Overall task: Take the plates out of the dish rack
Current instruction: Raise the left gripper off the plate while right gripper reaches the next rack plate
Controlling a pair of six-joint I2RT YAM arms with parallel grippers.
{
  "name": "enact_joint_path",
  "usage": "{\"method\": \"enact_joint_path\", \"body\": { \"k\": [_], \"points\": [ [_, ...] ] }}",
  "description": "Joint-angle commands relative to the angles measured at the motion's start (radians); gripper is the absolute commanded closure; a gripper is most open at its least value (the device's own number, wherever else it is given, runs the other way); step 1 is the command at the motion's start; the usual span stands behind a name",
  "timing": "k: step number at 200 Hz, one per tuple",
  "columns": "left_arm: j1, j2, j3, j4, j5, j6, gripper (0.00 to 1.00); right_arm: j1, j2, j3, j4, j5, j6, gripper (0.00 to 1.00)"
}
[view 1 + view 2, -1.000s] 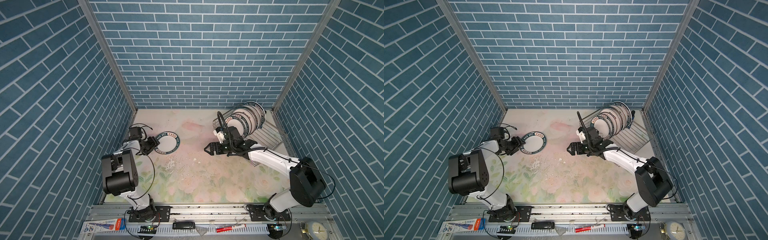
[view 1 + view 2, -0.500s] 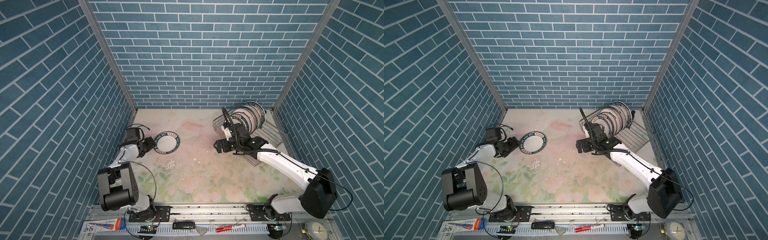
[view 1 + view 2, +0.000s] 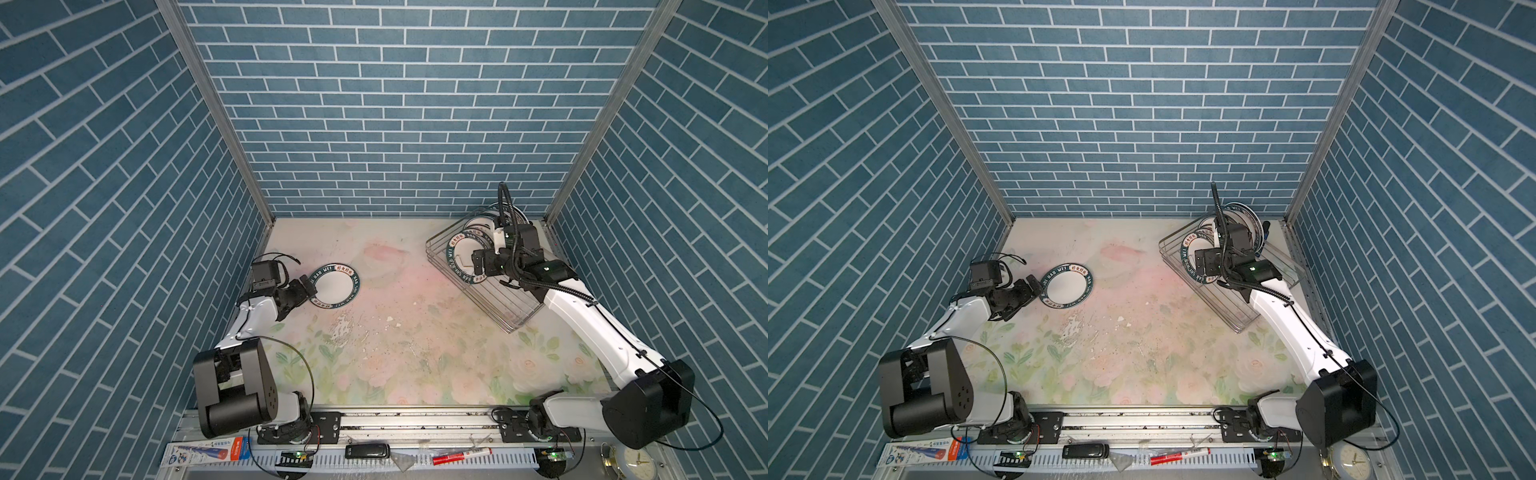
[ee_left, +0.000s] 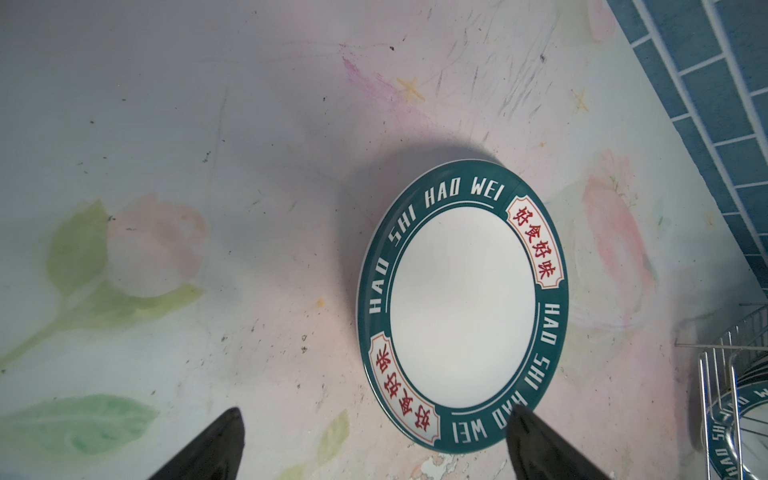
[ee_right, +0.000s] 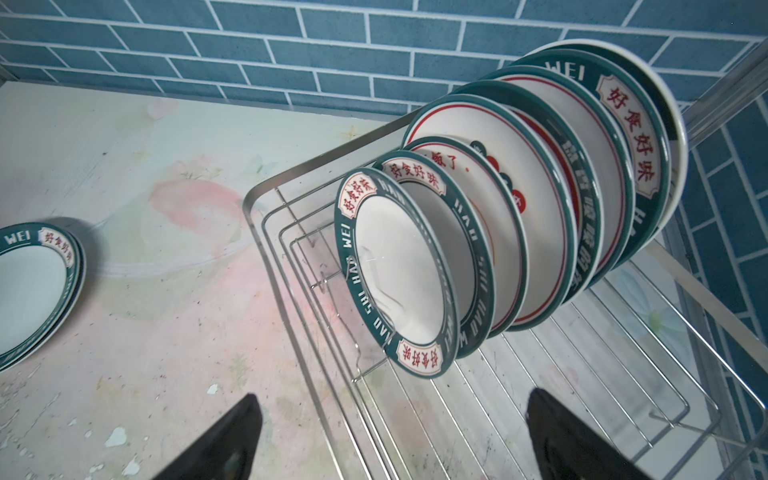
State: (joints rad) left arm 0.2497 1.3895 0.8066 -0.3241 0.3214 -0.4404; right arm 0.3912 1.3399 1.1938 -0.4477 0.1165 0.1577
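Note:
A stack of two plates with teal lettered bands lies flat on the table at the left. My left gripper [image 3: 306, 287] [image 4: 374, 419] is open at its near edge. In the left wrist view one fingertip [image 4: 523, 428] overlaps the rim and the other stands off to the side. At the back right, the silver wire dish rack [image 3: 519, 316] [image 5: 269, 270] holds several plates [image 5: 399, 274] upright in a row. My right gripper [image 3: 478, 266] [image 5: 392, 399] hangs open above the rack, just in front of the frontmost plate, with nothing between its fingers.
White flakes and dark specks [image 3: 345, 328] litter the middle of the floral table top. The blue brick walls close in behind and beside the rack. The rack's near half [image 3: 1241, 316] is bare wire. A marker and a clock lie on the front rail.
My left gripper has opened wide beside the plates on the table. My right arm has swung from the table's middle back to the rack, still open.

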Motion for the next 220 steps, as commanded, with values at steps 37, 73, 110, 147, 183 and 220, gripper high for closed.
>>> {"method": "enact_joint_path", "body": {
  "k": [37, 73, 110, 147, 183, 220],
  "points": [
    [-0.008, 0.009, -0.053, 0.014, 0.032, -0.005, 0.01, -0.043, 0.133, 0.018, 0.112, -0.054, -0.037, 0.06],
    [-0.007, -0.013, -0.075, 0.032, 0.048, -0.016, 0.01, -0.061, 0.2, 0.038, 0.14, -0.052, -0.032, 0.11],
    [-0.008, -0.066, -0.099, 0.04, 0.047, -0.001, 0.01, -0.07, 0.235, 0.021, 0.2, -0.076, -0.041, 0.16],
    [-0.008, -0.07, -0.104, 0.05, 0.05, -0.013, 0.01, -0.086, 0.274, 0.048, 0.208, -0.114, -0.038, 0.33],
    [-0.008, -0.072, -0.103, 0.047, 0.048, -0.001, 0.01, -0.105, 0.314, 0.061, 0.222, -0.14, -0.042, 0.39],
    [-0.008, -0.06, -0.099, 0.042, 0.048, 0.01, 0.01, -0.123, 0.336, 0.03, 0.293, -0.213, -0.119, 0.48]
  ]
}}
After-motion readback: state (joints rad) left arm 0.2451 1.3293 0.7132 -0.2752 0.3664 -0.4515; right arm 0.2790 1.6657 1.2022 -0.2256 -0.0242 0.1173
